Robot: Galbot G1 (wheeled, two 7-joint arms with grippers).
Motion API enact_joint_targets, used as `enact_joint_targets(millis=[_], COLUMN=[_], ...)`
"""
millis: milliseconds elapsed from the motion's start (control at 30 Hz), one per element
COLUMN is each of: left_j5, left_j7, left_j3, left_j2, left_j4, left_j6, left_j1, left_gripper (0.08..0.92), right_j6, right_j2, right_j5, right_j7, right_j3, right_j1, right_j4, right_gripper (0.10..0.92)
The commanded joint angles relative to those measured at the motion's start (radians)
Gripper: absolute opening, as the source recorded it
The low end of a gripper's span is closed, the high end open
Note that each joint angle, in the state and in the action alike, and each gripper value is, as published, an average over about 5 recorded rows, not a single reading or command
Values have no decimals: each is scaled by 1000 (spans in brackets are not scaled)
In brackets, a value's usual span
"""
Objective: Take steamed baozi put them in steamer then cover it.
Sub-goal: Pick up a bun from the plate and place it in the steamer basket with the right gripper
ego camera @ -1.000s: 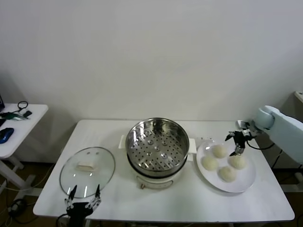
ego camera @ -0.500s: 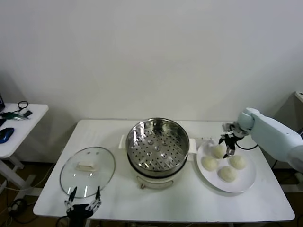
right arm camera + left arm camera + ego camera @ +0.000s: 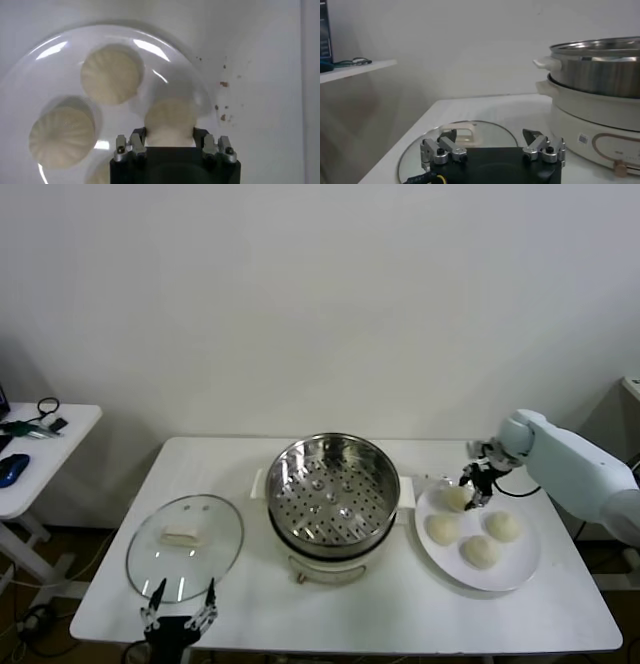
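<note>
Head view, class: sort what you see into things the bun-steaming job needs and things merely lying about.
Needed for the job:
- baozi on the plate, one inside the right claw
- steamer, open and empty
- cover on the table, beyond the open left claw

Lying about:
- blue object and cables on the side table

Shiny round stainless-steel steamer basket (image 3: 333, 488) open at top, nothing above its rim, bare white tabletop (image 3: 400, 609) along the near edge, flat white plate (image 3: 520, 569) crowded with cream-white buns (image 3: 481, 550), clear glass lid (image 3: 185, 542) occupying the left end
</note>
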Motion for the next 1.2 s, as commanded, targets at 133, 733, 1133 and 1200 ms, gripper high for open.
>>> enact_joint_targets(millis=[133,733,1133,1200], left_j5=[16,30,40,40], left_j7=[-2,-14,-20,-20], left_j3=[19,25,25,25], left_j2=[2,-15,-21,-21], left_j4=[3,-6,-3,-2], left_j6=[-2,-6,-15,-15], left_j1=[0,-5,-3,-5], left_gripper=[823,823,823,823], right_j6=[236,528,567,567], right_j2=[-2,196,352,360], right_j5=[155,-251,-415,-429], right_j7=[-8,190,246,258], right_j3=[-384,-381,-304,-299], right_j1=[591,446,255,245], right_j4=[340,633,344,326], right_gripper=[636,636,636,636])
